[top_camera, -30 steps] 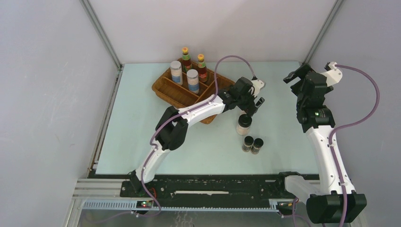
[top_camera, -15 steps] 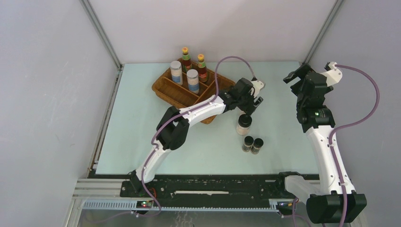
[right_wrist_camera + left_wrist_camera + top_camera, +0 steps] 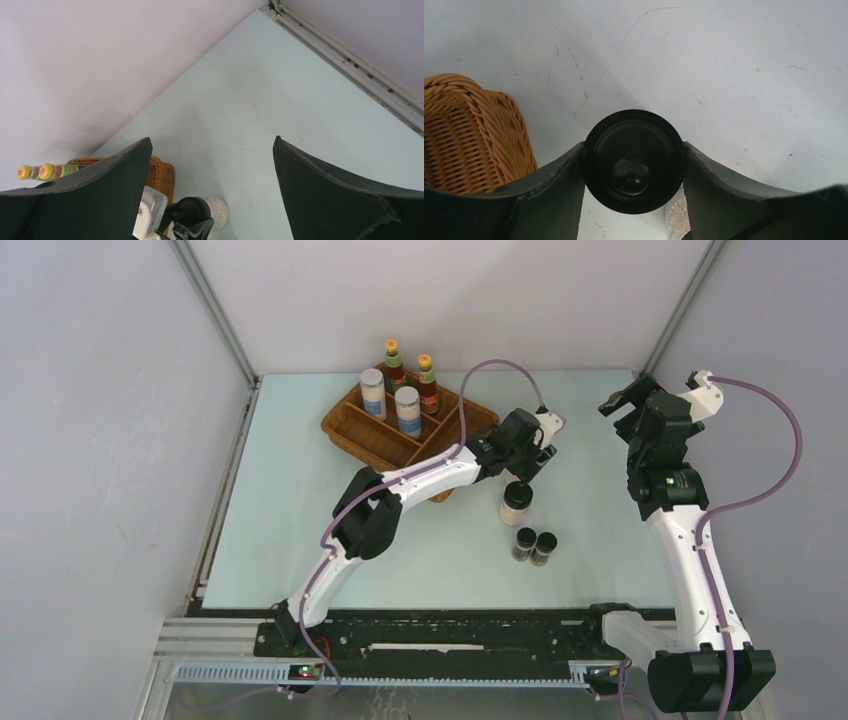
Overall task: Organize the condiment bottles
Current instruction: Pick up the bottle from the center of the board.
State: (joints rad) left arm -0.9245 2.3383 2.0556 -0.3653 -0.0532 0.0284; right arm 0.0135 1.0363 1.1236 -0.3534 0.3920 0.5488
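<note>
A black-capped beige shaker (image 3: pixel 516 506) stands on the table right of the wicker tray (image 3: pixel 350 430). My left gripper (image 3: pixel 524 476) is down over it. In the left wrist view both fingers press the sides of its round black cap (image 3: pixel 634 160), so the left gripper (image 3: pixel 634 167) is shut on the shaker. The shaker's grainy body (image 3: pixel 218 210) also shows in the right wrist view. Two tiny dark vials (image 3: pixel 533 545) stand side by side just nearer. Two blue-labelled jars (image 3: pixel 407 410) and two red-brown sauce bottles (image 3: pixel 427 382) stand in the tray. My right gripper (image 3: pixel 625 400) hangs open and empty, high at the far right.
The tray's woven corner (image 3: pixel 474 135) lies close to the left of the gripped shaker. My left arm stretches over the tray's near right part and hides it. Walls enclose the table on three sides, with a metal rail (image 3: pixel 350 70) along the right edge.
The left fingers have closed in from wide open onto the shaker's cap, and the left wrist has shifted slightly to the right. The right arm has not moved.
</note>
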